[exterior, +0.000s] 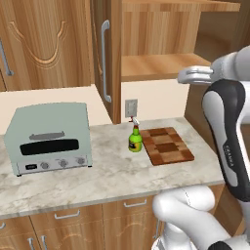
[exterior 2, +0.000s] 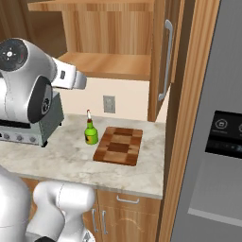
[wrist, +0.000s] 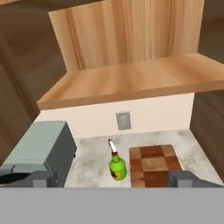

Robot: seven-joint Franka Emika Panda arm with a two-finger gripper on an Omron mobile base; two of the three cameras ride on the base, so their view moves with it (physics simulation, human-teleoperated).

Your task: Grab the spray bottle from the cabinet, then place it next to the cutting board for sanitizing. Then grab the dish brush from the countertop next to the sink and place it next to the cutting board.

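Spread, empty jaws above marbled countertop, spray bottle upright beside cutting board, open cabinet overhead

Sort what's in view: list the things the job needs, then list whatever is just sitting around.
Job things: spray bottle standing beside the cutting board, the open cabinet, the countertop, gripper.

Just around: toaster oven, wall outlet, fridge.

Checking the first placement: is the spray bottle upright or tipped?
Upright. The spray bottle stands base-down on the countertop, nozzle up, beside the cutting board.
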